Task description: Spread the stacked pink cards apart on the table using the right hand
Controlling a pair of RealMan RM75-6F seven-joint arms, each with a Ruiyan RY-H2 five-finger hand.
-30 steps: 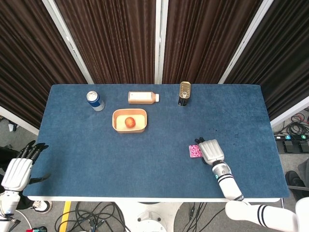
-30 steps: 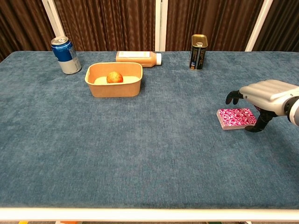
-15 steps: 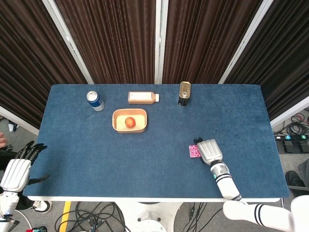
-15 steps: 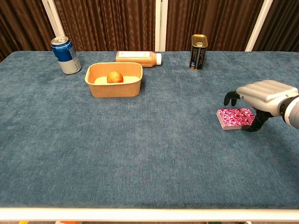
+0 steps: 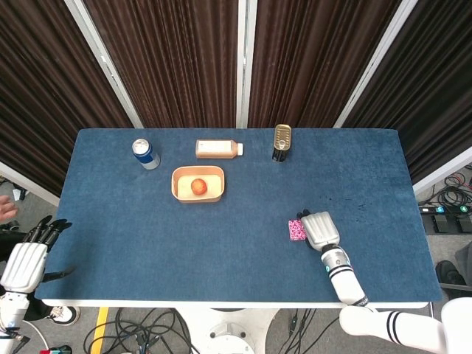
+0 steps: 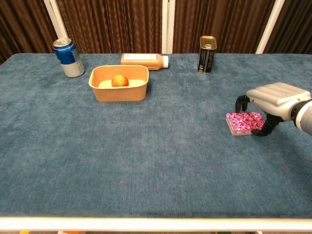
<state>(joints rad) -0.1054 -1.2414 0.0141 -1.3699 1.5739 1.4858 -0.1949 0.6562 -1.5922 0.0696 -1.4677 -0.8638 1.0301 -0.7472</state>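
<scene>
- Table (image 6: 146,161): blue cloth top. Task is judged at its start; no card is seen fanned out on the cloth yet, so spreading is all left to do.
- Right hand (image 6: 273,100): it is placed over the pink cards (image 6: 244,123), palm down, w/ dark fingers (image 6: 240,103) curled toward the far edge and the thumb down by the near right corner. Whether the stack is really pinched or only touched cannot be told.
- Left hand (image 5: 28,259): kept off the table at the near left corner, nothing is held, fingers loosely apart.
- Pink cards: one neat block w/ a magenta-white pattern, edges aligned, lying flat at the right-front part of the table, well apart from the other items.
</scene>
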